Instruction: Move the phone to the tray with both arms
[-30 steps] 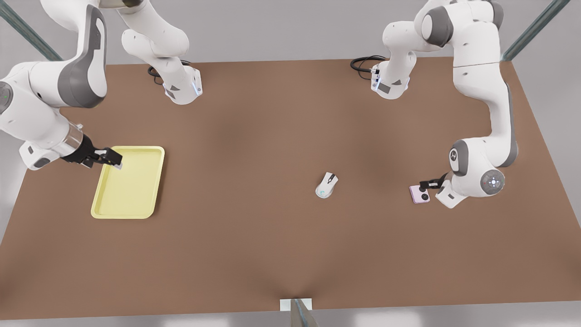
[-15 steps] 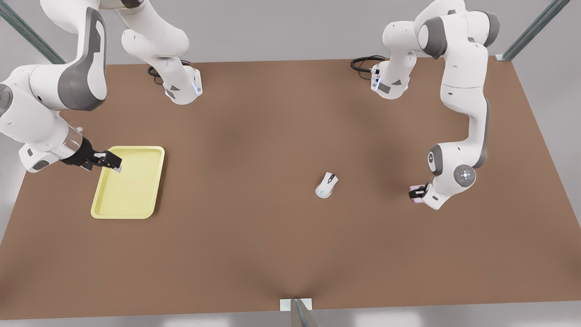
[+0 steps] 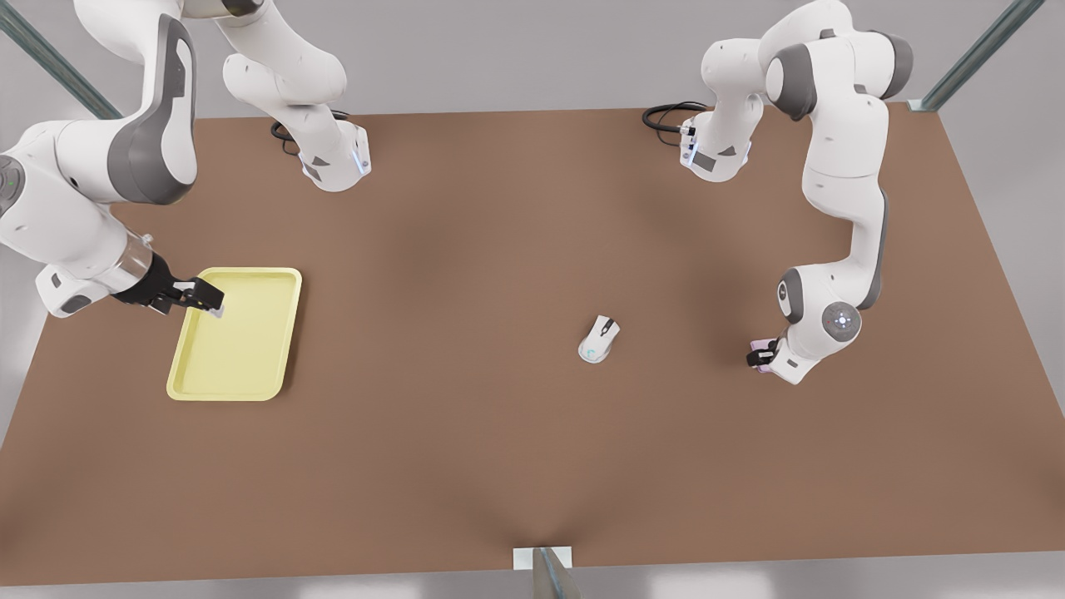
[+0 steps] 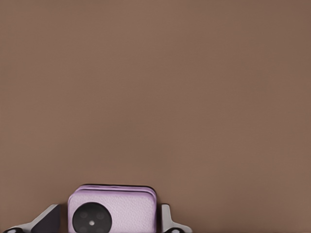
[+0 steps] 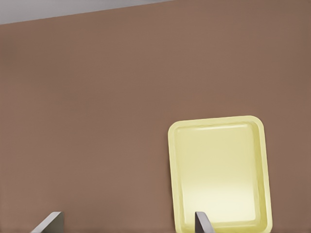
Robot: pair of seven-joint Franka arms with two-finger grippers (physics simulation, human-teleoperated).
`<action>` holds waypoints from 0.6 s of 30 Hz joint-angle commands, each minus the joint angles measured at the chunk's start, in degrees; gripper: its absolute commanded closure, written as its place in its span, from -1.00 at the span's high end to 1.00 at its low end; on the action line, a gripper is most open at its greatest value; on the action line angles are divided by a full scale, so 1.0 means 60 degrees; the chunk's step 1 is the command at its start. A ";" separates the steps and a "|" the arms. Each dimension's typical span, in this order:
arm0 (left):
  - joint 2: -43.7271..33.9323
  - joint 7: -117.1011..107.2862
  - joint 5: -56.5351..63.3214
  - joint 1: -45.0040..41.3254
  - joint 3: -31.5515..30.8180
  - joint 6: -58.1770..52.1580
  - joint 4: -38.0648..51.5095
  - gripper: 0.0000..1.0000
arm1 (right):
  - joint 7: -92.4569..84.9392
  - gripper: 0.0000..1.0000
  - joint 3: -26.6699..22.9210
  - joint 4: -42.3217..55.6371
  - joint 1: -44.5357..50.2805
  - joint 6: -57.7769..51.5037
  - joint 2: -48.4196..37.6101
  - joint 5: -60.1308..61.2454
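Left wrist view: left end effector (image 4: 112, 221) spread wide around phone (image 4: 112, 209), ready to squeeze, then lift. Right end effector (image 3: 208, 301) spread apart, waiting above tray (image 3: 237, 366).

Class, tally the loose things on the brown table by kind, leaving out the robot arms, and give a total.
Phone (pink, between the left gripper's fingers): 1
Computer mouse (white): 1
Tray (pale yellow, right gripper open above it): 1
Total: 3
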 commanded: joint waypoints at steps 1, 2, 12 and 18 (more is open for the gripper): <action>-0.0014 0.0072 -0.0033 0.0001 -0.0012 0.0109 0.0004 1.00 | 0.0021 1.00 -0.0004 0.0005 0.0002 0.0010 -0.0008 0.0007; -0.0014 0.0072 -0.0033 0.0001 -0.0012 0.0109 0.0019 1.00 | 0.0021 1.00 -0.0004 0.0005 0.0002 0.0010 -0.0008 0.0007; -0.0058 0.0086 -0.0414 0.0016 -0.0026 0.0094 0.0033 0.70 | 0.0021 1.00 -0.0004 0.0049 0.0002 0.0010 0.0065 0.0007; -0.0043 0.0072 -0.0458 0.0016 -0.0026 0.0080 0.0092 0.54 | 0.0006 1.00 -0.0033 0.0063 -0.0013 -0.0005 0.0065 0.0022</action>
